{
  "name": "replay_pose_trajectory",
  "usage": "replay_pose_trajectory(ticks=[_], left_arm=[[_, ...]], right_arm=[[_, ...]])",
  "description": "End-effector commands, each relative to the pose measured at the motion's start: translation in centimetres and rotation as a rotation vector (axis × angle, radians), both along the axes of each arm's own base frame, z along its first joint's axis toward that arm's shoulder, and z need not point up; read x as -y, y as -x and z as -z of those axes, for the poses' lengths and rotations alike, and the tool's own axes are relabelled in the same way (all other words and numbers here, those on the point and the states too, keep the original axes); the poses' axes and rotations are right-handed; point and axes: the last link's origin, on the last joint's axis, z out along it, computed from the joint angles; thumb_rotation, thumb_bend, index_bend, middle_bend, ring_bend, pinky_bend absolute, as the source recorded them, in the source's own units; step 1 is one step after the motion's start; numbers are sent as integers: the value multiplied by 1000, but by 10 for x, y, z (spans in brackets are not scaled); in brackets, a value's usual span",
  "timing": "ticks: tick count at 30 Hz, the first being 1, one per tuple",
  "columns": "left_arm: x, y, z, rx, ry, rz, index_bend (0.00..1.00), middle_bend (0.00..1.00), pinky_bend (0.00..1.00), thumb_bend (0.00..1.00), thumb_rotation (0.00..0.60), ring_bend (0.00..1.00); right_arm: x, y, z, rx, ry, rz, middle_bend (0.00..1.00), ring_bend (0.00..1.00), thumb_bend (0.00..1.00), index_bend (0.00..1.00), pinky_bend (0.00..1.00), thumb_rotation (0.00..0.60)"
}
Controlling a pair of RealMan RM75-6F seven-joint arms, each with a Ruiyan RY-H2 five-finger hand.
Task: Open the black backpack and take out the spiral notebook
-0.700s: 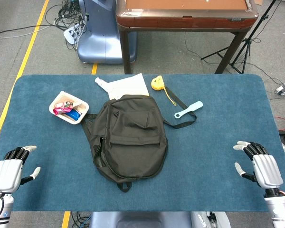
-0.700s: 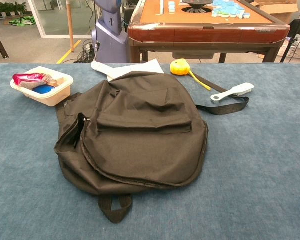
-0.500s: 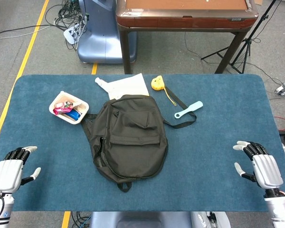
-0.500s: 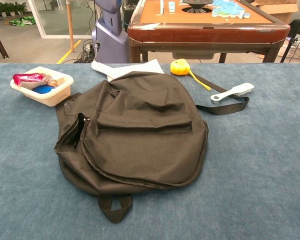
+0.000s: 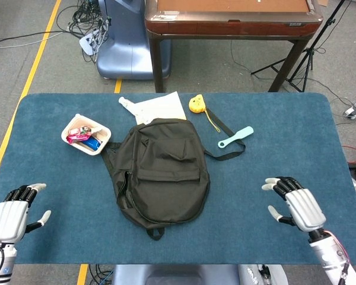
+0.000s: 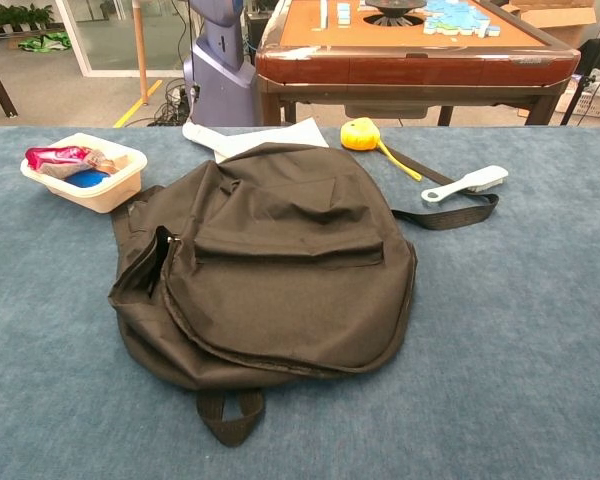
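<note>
We see the black backpack (image 5: 162,170) lying flat in the middle of the blue table (image 5: 273,124), beside a white tray (image 5: 86,134). Our right hand (image 5: 298,203) and left hand (image 5: 15,214) hover well apart from it, fingers spread, holding nothing.

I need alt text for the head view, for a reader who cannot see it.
A closed black backpack lies at the middle of a blue table, with the robot's empty open left hand and right hand at the near corners. Behind it are a white snack tray, paper, a yellow tape measure and a light-blue brush.
</note>
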Motion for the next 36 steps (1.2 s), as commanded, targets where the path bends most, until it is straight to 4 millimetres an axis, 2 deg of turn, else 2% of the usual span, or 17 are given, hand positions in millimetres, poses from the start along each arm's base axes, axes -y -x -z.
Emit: replay_pose_trajectory(ticks=[1, 5, 11, 15, 18, 26, 36], left_arm=[[1, -1, -1, 1, -1, 3, 260, 275, 240, 222, 600, 216], [4, -3, -2, -1, -2, 8, 261, 275, 240, 222, 600, 216], [7, -4, -4, -3, -7, 9, 261, 275, 240, 222, 600, 216], [9, -5, -5, -7, -1, 12, 262, 275, 240, 222, 600, 216], [10, -6, -4, -6, 4, 13, 262, 275, 240, 222, 600, 216], [12, -5, -6, -9, 11, 12, 263, 275, 241, 222, 600, 216], [14, -2, -8, -2, 19, 11, 264, 275, 240, 222, 600, 216]], right_arm=[[9, -24, 20, -1, -100, -91, 243, 169, 347, 324, 191, 600], [18, -49, 44, -8, -192, -179, 243, 164, 321, 313, 191, 600], [31, -80, 85, -26, -286, -252, 192, 105, 193, 226, 191, 600], [38, -94, 115, -36, -333, -264, 61, 8, 108, 77, 90, 600], [42, -103, 135, -41, -353, -270, 2, 0, 78, 3, 23, 600], [47, -126, 173, -33, -386, -296, 0, 0, 70, 0, 0, 600], [48, -147, 209, -30, -396, -326, 0, 0, 70, 0, 0, 600]])
